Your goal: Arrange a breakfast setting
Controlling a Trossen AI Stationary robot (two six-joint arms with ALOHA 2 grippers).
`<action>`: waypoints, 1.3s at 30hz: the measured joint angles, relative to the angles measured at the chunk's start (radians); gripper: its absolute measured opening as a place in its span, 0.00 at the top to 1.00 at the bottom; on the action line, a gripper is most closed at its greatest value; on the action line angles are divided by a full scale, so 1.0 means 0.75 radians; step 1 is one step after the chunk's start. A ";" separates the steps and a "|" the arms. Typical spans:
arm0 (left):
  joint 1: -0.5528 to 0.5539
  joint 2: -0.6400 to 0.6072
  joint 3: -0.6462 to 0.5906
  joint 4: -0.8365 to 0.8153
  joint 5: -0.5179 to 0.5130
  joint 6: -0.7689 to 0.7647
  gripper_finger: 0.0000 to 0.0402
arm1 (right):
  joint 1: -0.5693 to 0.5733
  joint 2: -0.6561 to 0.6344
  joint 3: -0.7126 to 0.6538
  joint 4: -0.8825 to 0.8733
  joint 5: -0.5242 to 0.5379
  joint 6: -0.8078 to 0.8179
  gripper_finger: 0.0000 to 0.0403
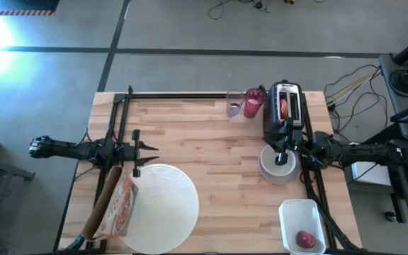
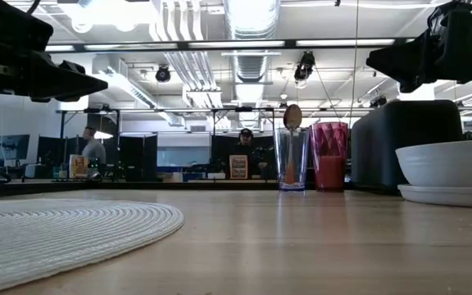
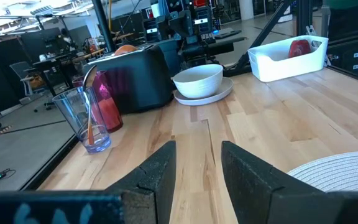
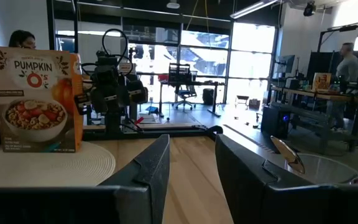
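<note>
A small white bowl (image 3: pixel 197 79) sits on a small grey plate (image 3: pixel 205 97) at the right. A bagel half (image 1: pixel 283 106) sticks up from a black toaster (image 1: pixel 282 112) at the far right. Beside the toaster stand a pink tumbler (image 1: pixel 255 103) and a clear glass (image 1: pixel 234 105); an orange-handled spoon (image 3: pixel 90 106) stands in the glass, handle down. A red apple (image 1: pixel 305 239) lies in a white tray (image 1: pixel 297 212) at the near right. My left gripper (image 3: pixel 197 163) hangs open at the table's left edge. My right gripper (image 4: pixel 191 163) hangs open above the bowl, empty.
A large round white woven mat (image 1: pixel 163 200) lies at the near left, with a cereal box (image 1: pixel 115 207) on its left side. Bare wood lies between the mat and the bowl. People stand in the room beyond the table.
</note>
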 joint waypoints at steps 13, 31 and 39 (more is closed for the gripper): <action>0.000 0.000 0.000 0.000 0.000 0.000 0.72 | 0.000 0.000 0.000 0.000 0.000 0.000 0.71; 0.000 0.000 0.000 0.000 0.000 0.000 0.72 | 0.000 0.000 0.000 0.000 0.000 0.000 0.71; 0.001 0.000 -0.002 0.019 -0.008 0.000 0.72 | 0.000 0.000 0.000 0.000 0.000 0.000 0.71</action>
